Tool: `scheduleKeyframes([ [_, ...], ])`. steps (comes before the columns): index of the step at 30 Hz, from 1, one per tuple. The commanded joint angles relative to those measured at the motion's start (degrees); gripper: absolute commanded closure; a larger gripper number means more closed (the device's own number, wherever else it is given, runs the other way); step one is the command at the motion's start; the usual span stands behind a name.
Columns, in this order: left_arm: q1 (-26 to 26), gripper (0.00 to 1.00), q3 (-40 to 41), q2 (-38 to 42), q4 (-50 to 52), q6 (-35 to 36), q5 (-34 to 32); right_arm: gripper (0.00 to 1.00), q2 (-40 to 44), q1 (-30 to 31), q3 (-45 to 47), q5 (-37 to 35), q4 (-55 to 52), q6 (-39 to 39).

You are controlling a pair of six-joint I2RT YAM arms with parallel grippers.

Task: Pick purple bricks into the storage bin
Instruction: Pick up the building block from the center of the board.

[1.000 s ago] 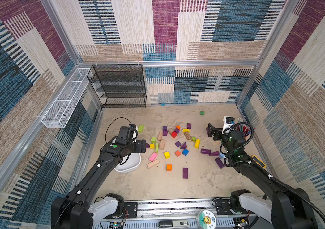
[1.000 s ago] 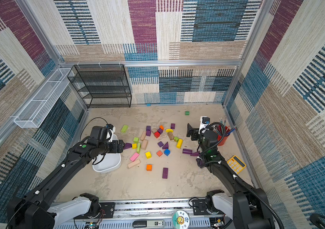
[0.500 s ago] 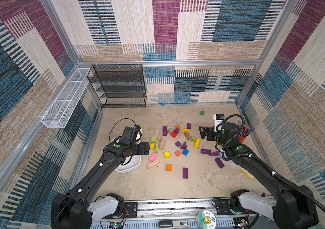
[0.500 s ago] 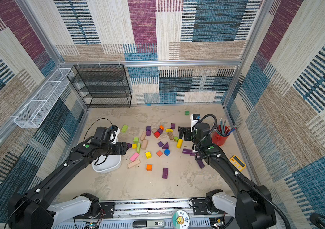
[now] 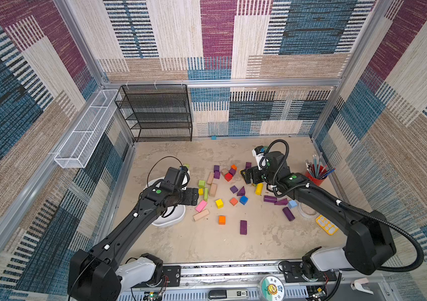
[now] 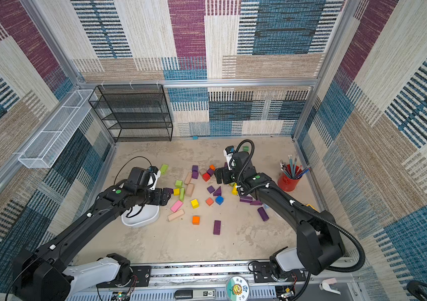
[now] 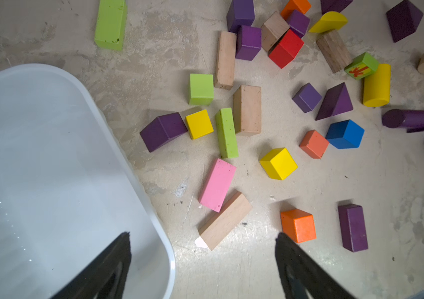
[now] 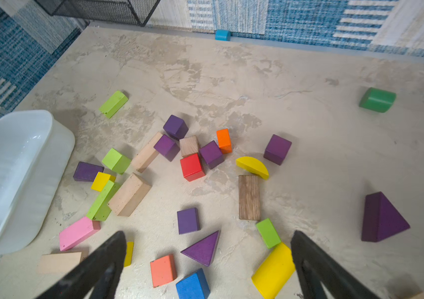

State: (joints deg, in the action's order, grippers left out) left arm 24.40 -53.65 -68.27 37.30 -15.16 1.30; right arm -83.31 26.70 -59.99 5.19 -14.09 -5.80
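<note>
Left claw (image 7: 202, 234) is hanging wide open and empty, and it's been drifting off the storage bin (image 7: 50, 155) toward the pile beside it. The bin's looking bare where it's showing, so the purple bricks (image 7: 163, 130) are all still lying on the surface, with the closest one right by the bin's rim. Further from the bin, the right claw (image 5: 248, 177) is also gaping with nothing in it. It's swinging in over the pile, much nearer the bin than a second ago. I'm guessing both are lining up first picks. As for writing, a wood oblong (image 7: 225, 59) is showing what looks like "26". A green cube (image 7: 361, 66) is carrying an orange plant picture, no words.
</note>
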Motion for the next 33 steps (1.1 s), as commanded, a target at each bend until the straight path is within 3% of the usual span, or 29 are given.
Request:
scheduleKeyframes([
  [1,0.1,0.11,-1.3,-1.7,2.3,0.7,-2.2,0.01,-3.5,0.4,-1.9,3.9,0.5,6.1],
  [7,0.2,0.11,-6.6,-5.5,7.4,-4.0,-1.5,0.01,-11.7,0.8,-5.8,8.5,4.5,10.9],
  [12,1.2,0.07,-8.8,-4.8,9.9,-13.1,-2.0,0.01,-12.4,2.1,-5.6,5.5,6.5,7.3],
  [16,1.9,0.0,-9.2,-3.4,9.9,-19.3,-2.8,0.0,-8.6,3.5,-1.9,1.0,8.0,2.1],
  [27,7.8,0.0,-12.9,-5.6,11.2,-40.4,-8.8,0.0,6.1,5.2,11.5,-0.6,11.1,-5.8],
  [30,9.0,0.0,-15.6,-8.5,12.3,-39.8,-9.0,0.0,7.6,5.6,12.6,1.7,11.5,-5.2],
  [33,8.9,0.0,-20.8,-11.6,18.3,-34.8,-11.9,0.0,7.9,5.9,13.0,5.1,12.5,-2.1],
])
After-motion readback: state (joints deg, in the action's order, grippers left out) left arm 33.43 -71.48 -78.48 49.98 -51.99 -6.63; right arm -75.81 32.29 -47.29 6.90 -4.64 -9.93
